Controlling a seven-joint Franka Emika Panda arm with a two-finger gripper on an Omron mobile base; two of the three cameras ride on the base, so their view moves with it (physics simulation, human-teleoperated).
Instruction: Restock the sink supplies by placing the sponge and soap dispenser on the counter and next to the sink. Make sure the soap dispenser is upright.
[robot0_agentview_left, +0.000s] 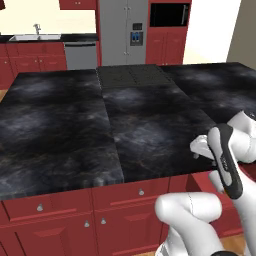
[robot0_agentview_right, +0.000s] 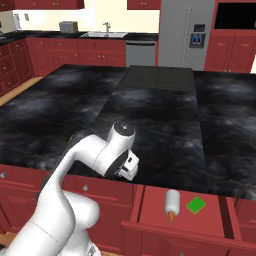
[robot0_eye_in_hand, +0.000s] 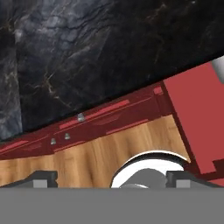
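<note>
Item one: your small white rounded soap dispenser (robot0_agentview_right: 172, 202) with orange-brown pump top lies flat in the open red drawer (robot0_agentview_right: 150, 210), long axis 12-to-6, pump toward 6. A flat green square sponge (robot0_agentview_right: 196, 205) sits just beside it at 3. Your jaws stand spread wide, holding nothing.

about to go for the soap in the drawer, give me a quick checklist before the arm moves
1. Drawer pulled open: ok.
2. Soap dispenser reachable: ok, it lies in the drawer, uncovered.
3. Soap dispenser upright: not ok, it lies on its side, pump end toward the drawer front.
4. Sponge apart from the dispenser: ok, a gap shows beside it.
5. Gripper open and empty: ok, fingertips stand wide apart with nothing between them.
6. Counter space beside the sink: cannot tell, too far and small.
</note>
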